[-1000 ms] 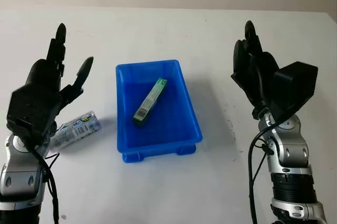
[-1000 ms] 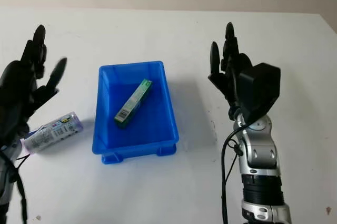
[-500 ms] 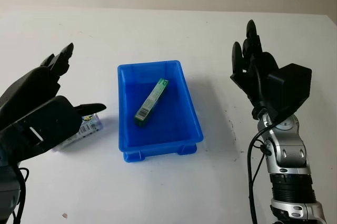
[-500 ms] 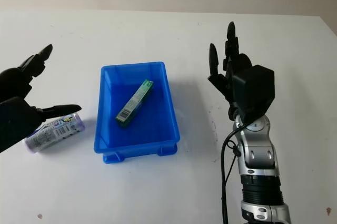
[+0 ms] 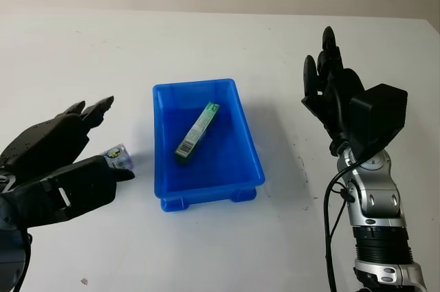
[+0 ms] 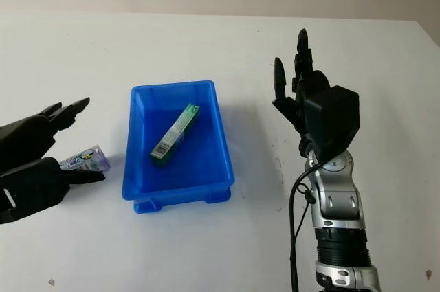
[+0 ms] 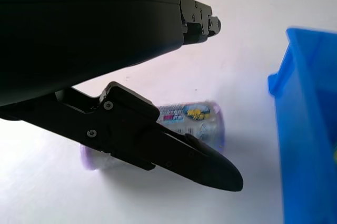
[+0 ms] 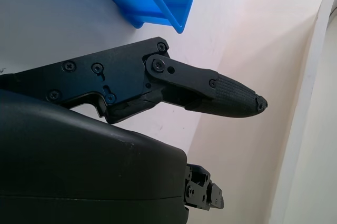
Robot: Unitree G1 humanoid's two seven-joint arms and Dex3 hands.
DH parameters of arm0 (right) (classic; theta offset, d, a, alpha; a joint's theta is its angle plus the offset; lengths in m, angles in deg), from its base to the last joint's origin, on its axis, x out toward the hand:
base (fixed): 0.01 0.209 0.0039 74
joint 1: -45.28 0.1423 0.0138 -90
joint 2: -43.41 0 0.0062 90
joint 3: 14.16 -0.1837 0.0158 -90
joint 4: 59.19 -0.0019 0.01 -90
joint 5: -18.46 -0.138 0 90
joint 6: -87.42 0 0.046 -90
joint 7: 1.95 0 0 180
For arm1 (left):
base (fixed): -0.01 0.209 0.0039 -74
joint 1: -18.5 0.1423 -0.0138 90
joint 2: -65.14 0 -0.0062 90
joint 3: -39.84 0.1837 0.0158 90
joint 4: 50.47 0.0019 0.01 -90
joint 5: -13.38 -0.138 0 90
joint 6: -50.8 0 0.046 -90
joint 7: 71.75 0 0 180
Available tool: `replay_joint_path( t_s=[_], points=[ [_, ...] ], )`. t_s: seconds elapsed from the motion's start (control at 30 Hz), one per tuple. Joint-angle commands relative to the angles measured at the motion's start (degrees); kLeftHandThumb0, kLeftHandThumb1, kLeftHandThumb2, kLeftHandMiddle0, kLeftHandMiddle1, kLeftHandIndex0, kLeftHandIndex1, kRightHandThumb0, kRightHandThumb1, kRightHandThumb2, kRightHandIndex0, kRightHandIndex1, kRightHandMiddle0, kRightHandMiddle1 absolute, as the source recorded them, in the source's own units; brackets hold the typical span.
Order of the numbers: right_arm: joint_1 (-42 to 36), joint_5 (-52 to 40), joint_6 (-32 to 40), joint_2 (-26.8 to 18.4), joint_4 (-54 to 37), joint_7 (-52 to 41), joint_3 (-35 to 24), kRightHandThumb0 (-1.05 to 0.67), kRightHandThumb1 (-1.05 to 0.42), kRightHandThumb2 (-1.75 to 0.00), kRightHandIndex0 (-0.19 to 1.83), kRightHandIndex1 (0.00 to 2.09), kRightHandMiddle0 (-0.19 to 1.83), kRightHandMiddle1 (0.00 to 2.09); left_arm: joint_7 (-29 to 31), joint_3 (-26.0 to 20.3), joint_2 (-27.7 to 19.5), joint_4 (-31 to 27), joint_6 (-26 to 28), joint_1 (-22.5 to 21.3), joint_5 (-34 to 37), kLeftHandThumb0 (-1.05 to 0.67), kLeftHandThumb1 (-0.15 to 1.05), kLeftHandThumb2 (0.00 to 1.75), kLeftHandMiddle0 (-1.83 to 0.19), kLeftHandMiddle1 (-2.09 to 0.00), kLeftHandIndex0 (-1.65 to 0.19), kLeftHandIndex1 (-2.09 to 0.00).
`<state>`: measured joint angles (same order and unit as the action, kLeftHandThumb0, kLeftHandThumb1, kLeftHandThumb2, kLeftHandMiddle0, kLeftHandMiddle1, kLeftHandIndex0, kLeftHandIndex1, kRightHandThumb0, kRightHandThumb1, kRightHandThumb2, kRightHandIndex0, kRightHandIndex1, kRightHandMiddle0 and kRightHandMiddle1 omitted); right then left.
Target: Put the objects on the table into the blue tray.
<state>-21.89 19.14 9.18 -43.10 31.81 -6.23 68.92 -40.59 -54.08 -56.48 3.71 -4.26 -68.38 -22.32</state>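
Left hand (image 5: pixel 58 168) hovering released at lower left of frame, over packet (image 5: pixel 115 158) lying on table (image 5: pixel 206 237), long axis pointing toward blue tray (image 5: pixel 206 196) just right. Right hand (image 5: pixel 333 99) raised at right, released, farther off.

One blue tray (image 5: pixel 251 153) stands mid-table. One green box (image 5: pixel 196 133) lies inside it. One small bottle (image 6: pixel 85 159) lies on the table just left of the tray. Two black hands are up: one left hand (image 5: pixel 58 168) at near left, one right hand (image 5: pixel 331 96) at right. One white table (image 5: pixel 206 45) holds it all.
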Motion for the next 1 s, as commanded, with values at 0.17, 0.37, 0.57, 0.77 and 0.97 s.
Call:
replay_joint_path(
  t_s=[0.17,0.37,0.57,0.77,0.97],
  points=[
    [0.6,-0.5,-1.1,-0.3,-0.5,-0.2,-0.2,-0.72,-1.05,-0.70,-0.19,0.00,-0.19,0.00,2.9,1.5,-1.6,2.8,-2.0,1.4,-3.5,-0.80,0.91,0.05,0.00,-0.06,-0.02,-0.06],
    [0.6,-1.9,-3.1,-0.2,-0.2,-1.4,-0.4,-0.71,-1.05,-0.71,-0.19,0.00,-0.19,0.00,4.4,3.4,-1.1,3.1,-1.5,2.0,-9.7,-0.71,0.94,0.05,-0.06,-1.42,-0.17,-0.15],
    [0.3,-2.7,-4.1,-0.2,-0.6,-2.3,-0.3,-0.70,-1.05,-0.73,-0.19,0.00,-0.19,0.00,3.7,4.9,2.4,3.8,0.7,1.7,-16.2,-0.61,1.03,0.08,-0.34,-2.01,-0.34,-0.38],
    [-0.2,-3.3,-5.3,-0.2,-0.7,-2.6,-0.5,-0.71,-1.05,-0.70,-0.19,0.00,-0.19,0.00,1.3,2.9,7.0,4.9,0.5,1.7,-14.4,-0.57,1.05,0.24,-0.53,-1.63,-0.32,-1.49],
    [-0.4,-3.6,-6.0,-0.5,-0.3,-2.8,-0.7,-0.70,-1.05,-0.69,-0.19,0.00,-0.19,0.00,-2.3,2.2,8.2,5.9,-1.5,2.5,-15.2,-0.57,1.05,0.40,-0.65,-1.87,-0.43,-1.79]
  ],
)
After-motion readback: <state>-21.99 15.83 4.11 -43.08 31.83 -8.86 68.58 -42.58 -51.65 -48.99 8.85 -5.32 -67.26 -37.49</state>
